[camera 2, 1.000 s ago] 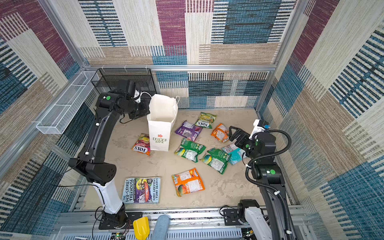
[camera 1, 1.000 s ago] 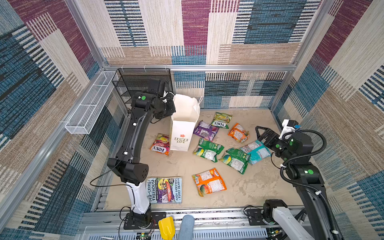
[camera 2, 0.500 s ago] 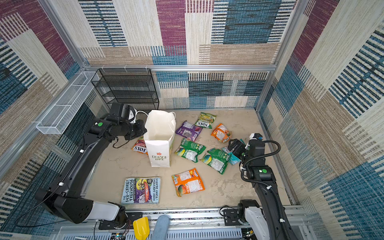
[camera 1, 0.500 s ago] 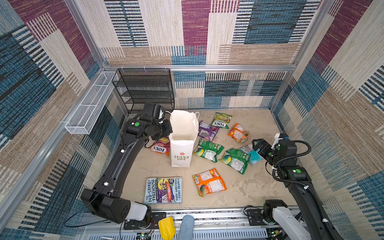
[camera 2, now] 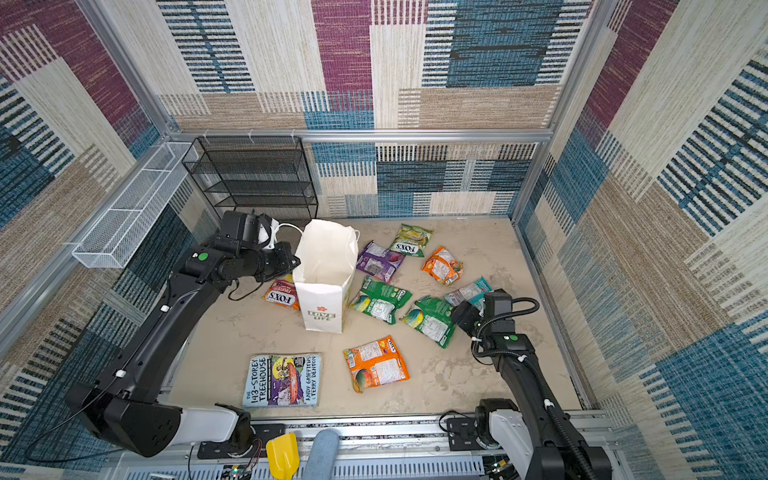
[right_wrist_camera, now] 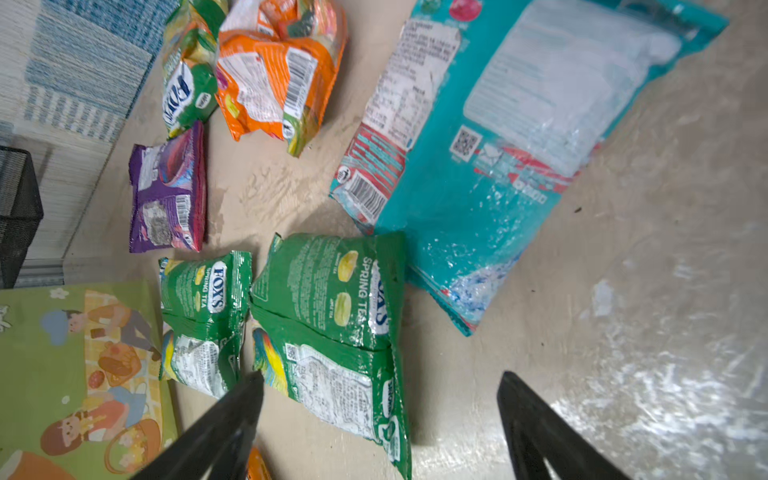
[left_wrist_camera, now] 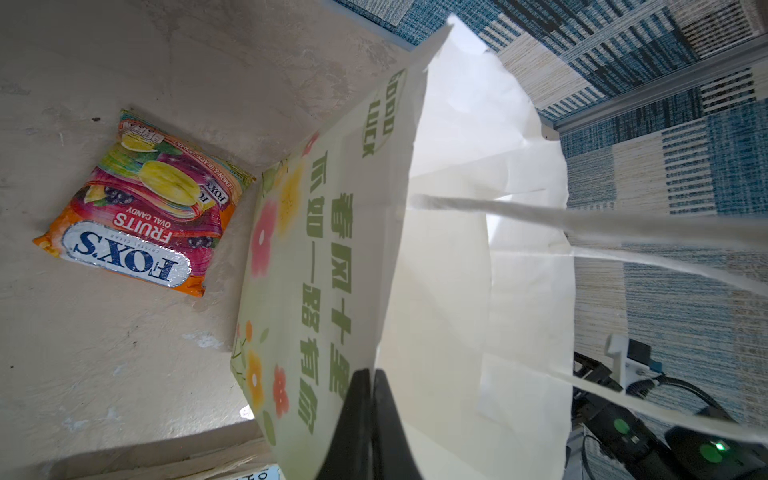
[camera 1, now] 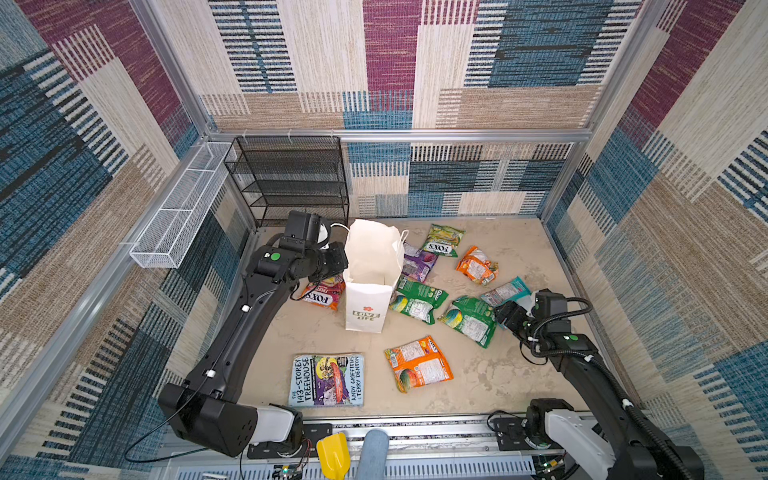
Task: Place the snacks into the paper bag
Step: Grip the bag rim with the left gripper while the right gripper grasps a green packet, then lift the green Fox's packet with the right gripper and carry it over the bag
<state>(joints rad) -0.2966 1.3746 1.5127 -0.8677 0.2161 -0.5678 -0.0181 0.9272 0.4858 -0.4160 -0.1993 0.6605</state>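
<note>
We see the paper bag [camera 1: 365, 299] standing upright with its mouth open, white, with a red flower and "LOVE LIFE" on its front. In a top view the pink-red packet [camera 1: 322, 293] lies just beside it on the left. To its right lie the purple packet [camera 1: 417, 266], near green packet [camera 1: 417, 301], far green packet [camera 1: 471, 320], yellow-green packet [camera 1: 442, 241], small orange packet [camera 1: 477, 266] and teal packet [camera 1: 505, 291]. The large orange packet [camera 1: 417, 363] lies below, apart.

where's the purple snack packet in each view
In a top view: purple packet just right of the paper bag.
In a top view: same place, right of the bag.
Left wrist: not in it.
Right wrist: purple packet between the yellow-green packet and the smaller green packet.
Landmark in those three: crumpled orange packet.
</note>
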